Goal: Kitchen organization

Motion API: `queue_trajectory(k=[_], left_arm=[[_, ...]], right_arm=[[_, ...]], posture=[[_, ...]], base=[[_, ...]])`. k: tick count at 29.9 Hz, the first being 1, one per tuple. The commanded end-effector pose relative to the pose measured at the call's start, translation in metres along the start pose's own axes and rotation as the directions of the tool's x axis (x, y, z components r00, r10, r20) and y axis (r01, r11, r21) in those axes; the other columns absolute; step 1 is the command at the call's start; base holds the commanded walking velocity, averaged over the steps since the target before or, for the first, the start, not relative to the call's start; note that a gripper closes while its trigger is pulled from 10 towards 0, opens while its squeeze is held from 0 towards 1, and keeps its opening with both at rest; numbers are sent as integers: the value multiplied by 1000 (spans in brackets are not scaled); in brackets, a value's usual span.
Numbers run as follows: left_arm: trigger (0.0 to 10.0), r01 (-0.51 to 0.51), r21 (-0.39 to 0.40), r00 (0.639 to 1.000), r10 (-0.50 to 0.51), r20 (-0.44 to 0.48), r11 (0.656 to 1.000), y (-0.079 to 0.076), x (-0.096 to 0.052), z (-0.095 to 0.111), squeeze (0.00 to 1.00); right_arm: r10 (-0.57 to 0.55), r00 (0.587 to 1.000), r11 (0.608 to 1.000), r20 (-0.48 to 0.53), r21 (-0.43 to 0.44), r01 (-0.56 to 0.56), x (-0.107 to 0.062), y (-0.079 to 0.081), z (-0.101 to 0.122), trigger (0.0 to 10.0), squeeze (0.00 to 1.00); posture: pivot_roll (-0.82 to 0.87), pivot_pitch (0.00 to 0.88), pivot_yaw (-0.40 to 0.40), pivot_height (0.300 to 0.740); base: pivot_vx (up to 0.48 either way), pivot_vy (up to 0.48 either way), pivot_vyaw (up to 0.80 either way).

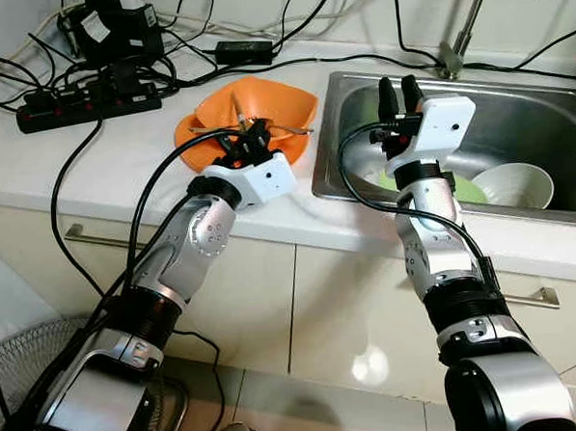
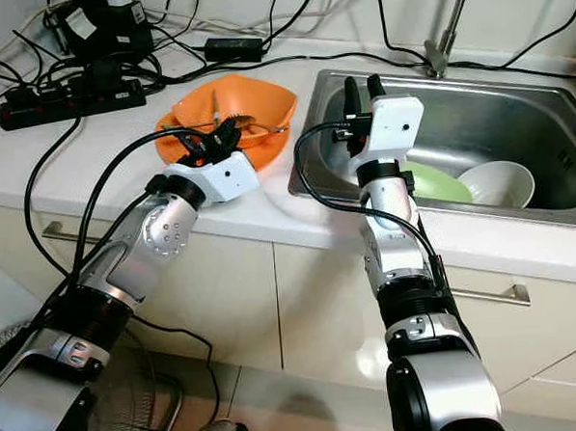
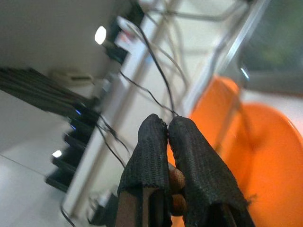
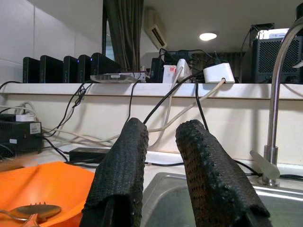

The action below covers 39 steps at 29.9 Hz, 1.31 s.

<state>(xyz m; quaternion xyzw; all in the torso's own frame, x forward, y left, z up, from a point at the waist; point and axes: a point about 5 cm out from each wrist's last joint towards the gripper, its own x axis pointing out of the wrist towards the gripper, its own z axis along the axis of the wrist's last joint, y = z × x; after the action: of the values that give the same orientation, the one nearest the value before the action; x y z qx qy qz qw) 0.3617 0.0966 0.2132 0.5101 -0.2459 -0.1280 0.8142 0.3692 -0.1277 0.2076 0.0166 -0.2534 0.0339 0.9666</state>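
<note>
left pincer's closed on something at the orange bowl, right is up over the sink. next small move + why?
Probably lift the left pincer straight up a little. Its fingers are pinched shut on a small brownish piece, likely a utensil handle, right at the orange bowl, where cutlery lies. The right pincer is open and raised above the sink, holding nothing.

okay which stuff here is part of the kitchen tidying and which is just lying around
Job: orange bowl with cutlery, left gripper over it; sink holding green plate and white bowl; right gripper.

Lying about: power strip, cables, floor fan.
</note>
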Motion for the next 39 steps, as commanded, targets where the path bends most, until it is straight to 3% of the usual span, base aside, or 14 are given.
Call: queue_trajectory(k=[1, 8, 10, 14, 17, 18, 23, 24, 26, 27, 31, 35, 36, 39], left_arm=[[0, -82, 13, 993, 81, 91, 997, 21, 8, 16, 0], [0, -197, -71, 934, 209, 291, 978, 50, 12, 57, 0], [10000, -178, -169, 916, 226, 331, 969, 52, 13, 68, 0], [10000, -124, -407, 894, 279, 349, 905, 55, 13, 83, 0], [10000, -111, -462, 890, 295, 348, 880, 56, 13, 86, 0], [10000, -82, -551, 890, 310, 335, 830, 60, 13, 89, 0], [10000, 64, -835, 899, 333, 286, 546, 62, 13, 89, 0], [10000, 64, -835, 899, 333, 286, 546, 62, 13, 89, 0], [10000, 102, -890, 905, 330, 268, 444, 65, 10, 86, 0], [10000, 102, -890, 905, 330, 268, 444, 65, 10, 86, 0], [10000, 152, -942, 932, 273, 237, 300, 57, 5, 79, 0], [10000, 173, -944, 938, 244, 244, 280, 55, 5, 77, 0], [10000, 188, -945, 938, 235, 254, 268, 54, 5, 77, 0], [10000, 210, -947, 947, 188, 259, 245, 49, 2, 76, 0]], right_arm=[[-11, 1000, 1000, 20, 8, 11, 4, -1, 4, 10000, 0], [-17, 1000, 1000, 13, -7, 17, 4, -2, 3, 10000, 0], [-26, 1000, 1000, 5, -16, 26, 5, -5, 2, 10000, 0], [-34, 999, 997, 6, -66, 34, 6, -10, 3, 10000, 0], [-31, 999, 996, 9, -86, 31, 6, -11, 4, 10000, 0], [-28, 1000, 993, 13, -112, 29, 6, -14, 4, 10000, 1000], [8, 1000, 925, 30, -380, 4, 5, -24, 5, 10000, 1000], [8, 1000, 925, 30, -380, 4, 5, -24, 5, 10000, 1000], [54, 998, 850, 42, -527, -24, 4, -22, 4, 10000, 1000], [54, 998, 850, 42, -527, -24, 4, -22, 4, 10000, 1000], [83, 995, 771, 64, -636, -24, 2, -17, 3, 10000, 1000], [79, 994, 750, 74, -661, -11, 1, -16, 2, 10000, 1000], [91, 994, 730, 66, -684, -22, 1, -14, 0, 10000, 0], [112, 991, 695, 74, -719, -24, -2, -8, -3, 10000, 0]], posture=[[143, 0, -12, 740], [144, 0, -11, 740], [143, 0, -9, 740], [134, 0, -5, 740], [134, 0, -5, 740], [133, 0, -5, 740], [130, 0, 0, 740], [130, 0, 0, 740], [126, 0, 9, 740], [126, 0, 9, 740], [118, 0, 31, 740], [117, 0, 33, 740], [116, 0, 31, 740], [118, 0, 25, 740]], base=[[0, 0, 0], [0, 0, 0], [0, 0, 0], [0, 0, 0], [0, 0, 0], [0, 0, 0], [0, 0, 0], [0, 0, 0], [0, 0, 0], [0, 0, 0], [0, 0, 0], [0, 0, 0], [0, 0, 0], [0, 0, 0]])
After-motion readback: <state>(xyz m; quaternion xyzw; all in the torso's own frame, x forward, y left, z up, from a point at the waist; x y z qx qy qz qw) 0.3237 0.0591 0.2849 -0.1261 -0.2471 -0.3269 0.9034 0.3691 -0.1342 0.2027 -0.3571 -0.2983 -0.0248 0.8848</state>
